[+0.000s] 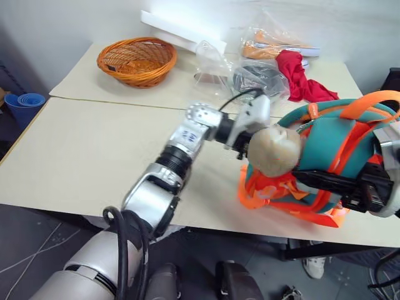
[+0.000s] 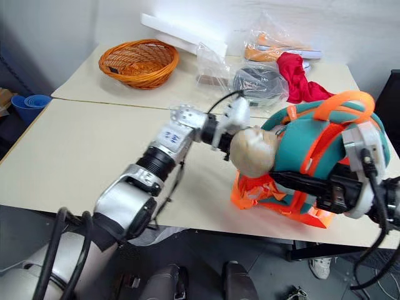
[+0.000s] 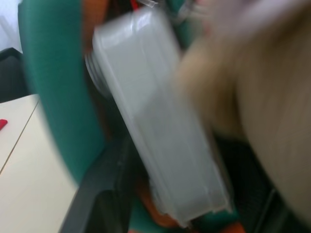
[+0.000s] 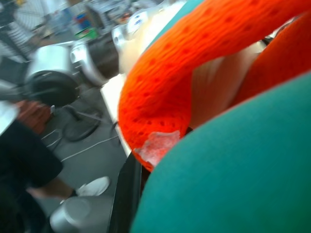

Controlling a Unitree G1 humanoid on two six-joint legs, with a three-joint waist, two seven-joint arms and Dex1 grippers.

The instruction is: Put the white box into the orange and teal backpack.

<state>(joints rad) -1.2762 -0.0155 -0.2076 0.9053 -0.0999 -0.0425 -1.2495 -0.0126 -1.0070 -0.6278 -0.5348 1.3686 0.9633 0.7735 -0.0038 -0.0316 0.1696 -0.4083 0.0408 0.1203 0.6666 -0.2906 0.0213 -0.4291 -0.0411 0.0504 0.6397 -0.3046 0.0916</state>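
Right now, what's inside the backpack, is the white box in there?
In the left wrist view the white box sits against the orange and teal backpack's teal wall. The plush toy covers the opening from the head views, so how deep is unclear.

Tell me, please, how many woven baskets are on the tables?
1: the orange woven basket sits on the far table, toward its left end, beside the white foam slab. Another could be hidden behind the backpack.

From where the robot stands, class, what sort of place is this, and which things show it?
Probably a robotics lab or workshop, not a home: two plain beige tables pushed together, loose black cables on the grey floor, and test props such as a woven orange basket and clear plastic bags.
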